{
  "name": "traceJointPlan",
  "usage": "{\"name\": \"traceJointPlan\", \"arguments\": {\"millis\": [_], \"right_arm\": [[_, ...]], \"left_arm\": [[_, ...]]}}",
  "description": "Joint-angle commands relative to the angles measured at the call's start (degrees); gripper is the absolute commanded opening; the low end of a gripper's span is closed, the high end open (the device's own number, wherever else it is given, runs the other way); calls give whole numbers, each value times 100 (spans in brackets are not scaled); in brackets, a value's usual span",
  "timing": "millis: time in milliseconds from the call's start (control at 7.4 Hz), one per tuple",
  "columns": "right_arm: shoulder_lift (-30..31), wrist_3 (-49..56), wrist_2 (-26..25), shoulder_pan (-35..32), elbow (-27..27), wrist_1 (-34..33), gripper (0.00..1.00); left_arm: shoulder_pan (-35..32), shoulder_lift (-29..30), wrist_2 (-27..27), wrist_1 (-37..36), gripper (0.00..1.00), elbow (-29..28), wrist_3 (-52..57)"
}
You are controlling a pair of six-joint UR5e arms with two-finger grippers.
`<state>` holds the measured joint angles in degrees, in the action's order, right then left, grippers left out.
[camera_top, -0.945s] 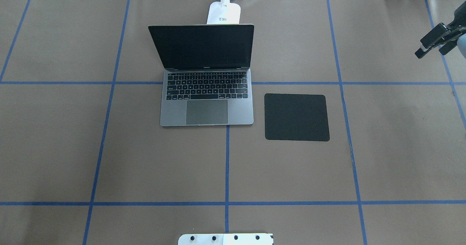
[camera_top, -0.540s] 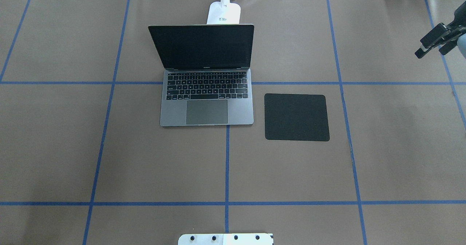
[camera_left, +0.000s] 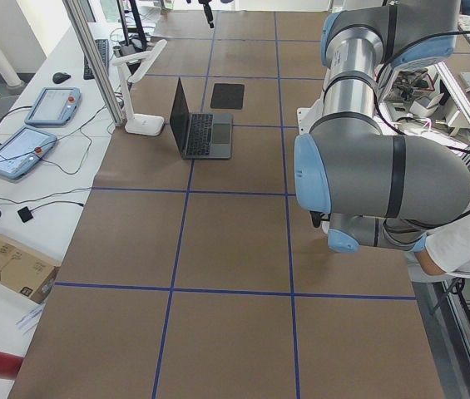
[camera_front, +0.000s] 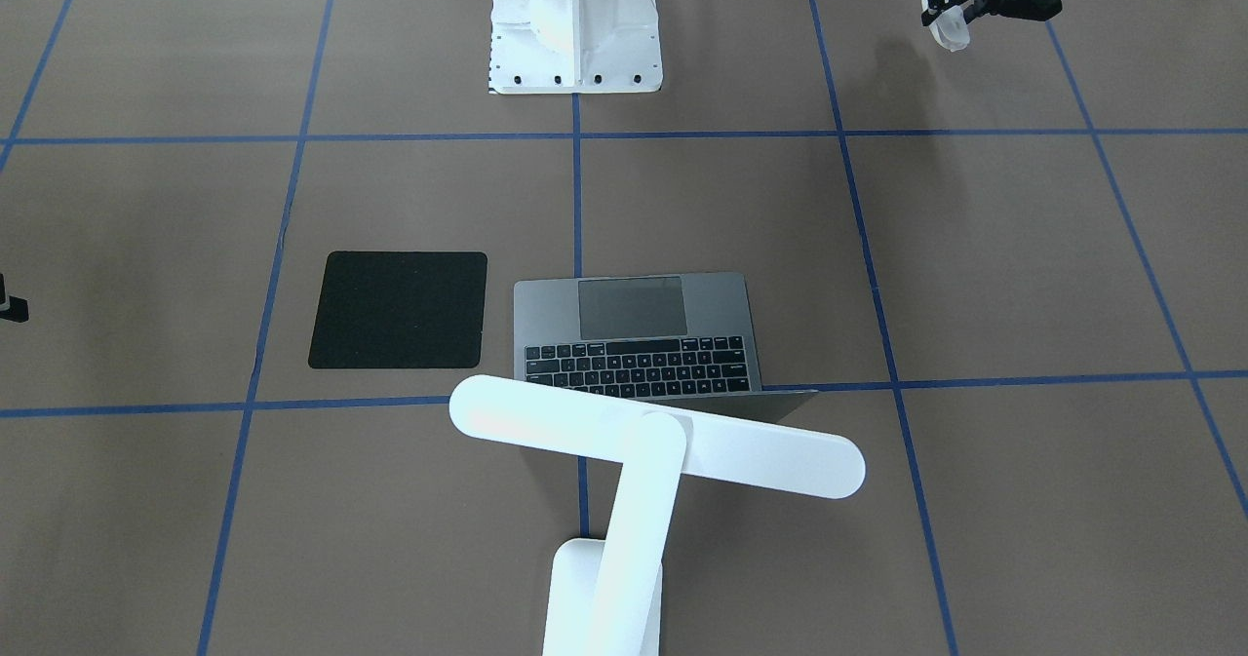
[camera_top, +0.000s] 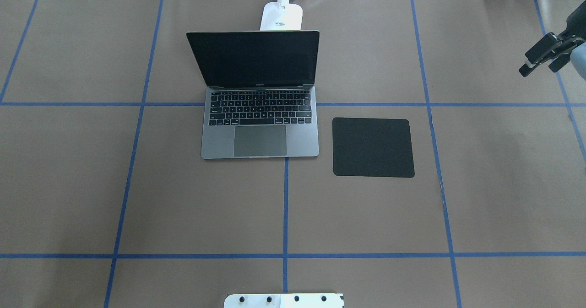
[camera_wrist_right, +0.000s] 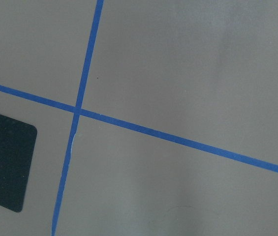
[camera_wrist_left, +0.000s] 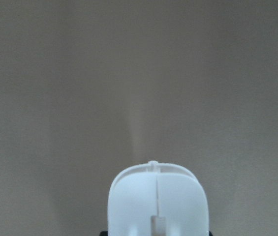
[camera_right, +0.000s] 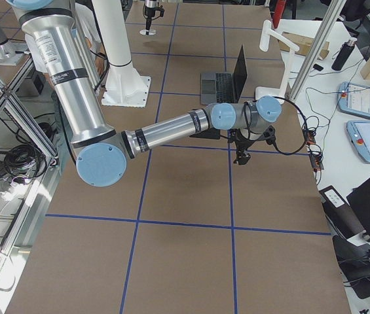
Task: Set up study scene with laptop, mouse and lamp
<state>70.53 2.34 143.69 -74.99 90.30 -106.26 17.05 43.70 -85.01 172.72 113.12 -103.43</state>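
The grey laptop (camera_top: 261, 136) stands open at the table's middle back, with its dark screen facing the robot. The white lamp (camera_front: 655, 439) stands just behind it, its bar head over the lid and its base (camera_top: 281, 17) at the far edge. The white mouse (camera_front: 950, 29) hangs above the table, off to the robot's left and near the base. My left gripper (camera_front: 960, 13) is shut on it, and the mouse fills the lower part of the left wrist view (camera_wrist_left: 157, 201). My right gripper (camera_top: 540, 61) hovers at the table's far right with its fingers apart and nothing held.
A black square mouse pad (camera_top: 373, 147) lies flat just right of the laptop. The white bolted pedestal (camera_front: 575, 22) stands at the robot's side. Blue tape lines cross the brown table cover. A side table with pendants (camera_left: 31, 141) and a person's sleeve (camera_left: 467, 241) show in the exterior left view.
The right gripper has barely moved. The laptop, lamp and mouse pad have not moved.
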Motion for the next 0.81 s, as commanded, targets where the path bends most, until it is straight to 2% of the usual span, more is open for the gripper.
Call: {"name": "traceJointPlan", "arguments": {"millis": [0,135,270,540,675], "right_arm": [[-22,4,45,37,-47,0,100],[-22,-5,54,55,-48,0,100],[-31,-5,89,55,-48,0,100],[-74,-5,98,55,-91,0,100],[-75,-5,98,55,-92,0,100]], "left_arm": [[-228,208,-41,-28,36,219,60],[-350,401,-68,-45,36,219,460],[-743,725,-364,-263,36,219,673],[-1727,1646,-1189,-1078,37,237,920],[-2149,1860,-1584,-1396,37,324,1043]]}}
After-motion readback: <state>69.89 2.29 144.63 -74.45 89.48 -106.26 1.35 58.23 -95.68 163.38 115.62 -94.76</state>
